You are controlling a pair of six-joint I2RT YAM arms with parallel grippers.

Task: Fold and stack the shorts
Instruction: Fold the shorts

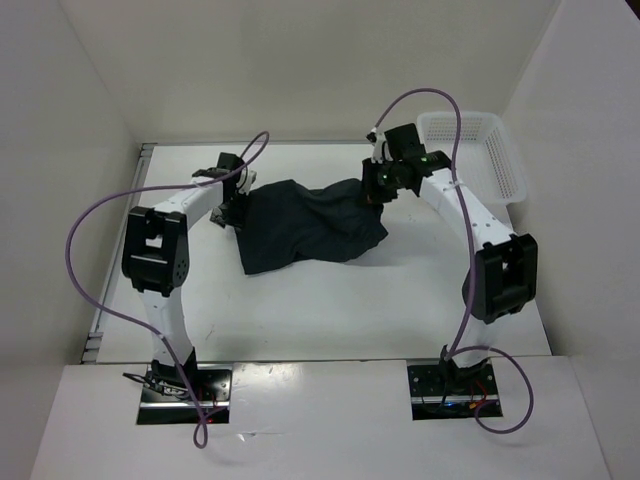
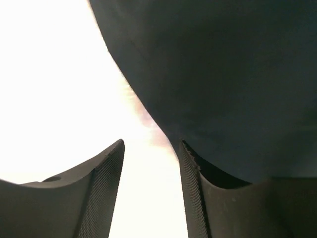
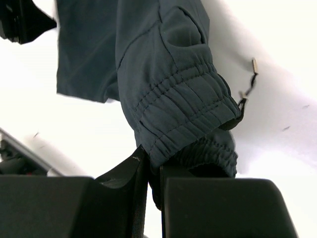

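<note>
White table (image 1: pixel 330 300) under bright light, white walls on three sides, both arms reaching in from the near edge. Out in the far right corner sits the white lattice basket (image 1: pixel 500 160). Its open mesh walls and floor show white, and the right arm crosses in front of its left end. The shorts (image 1: pixel 305 225) are not in it. They lie on the table to its left, a dark rumpled spread across the middle-far part of the surface, stretched between the two grippers.

Over to the right gripper (image 1: pixel 378 195): it is clamped on the shorts at their right end. The right wrist view confirms it, with the jaws (image 3: pixel 151 163) pinched together on the gathered elastic waistband (image 3: pixel 188 109), which bunches just above the fingers. A thin drawstring (image 3: pixel 250 82) with a small pale tip dangles beside the band, against the white table.

Now the left gripper (image 1: pixel 232 212), at the shorts' left edge. In the left wrist view its fingers (image 2: pixel 151 144) stand apart, with only bright table showing in the gap and nothing held. The dark cloth (image 2: pixel 223 74) fills the upper right of that view and runs down against the right-hand finger (image 2: pixel 190 198). Whether it actually rests on that finger I cannot tell.
</note>
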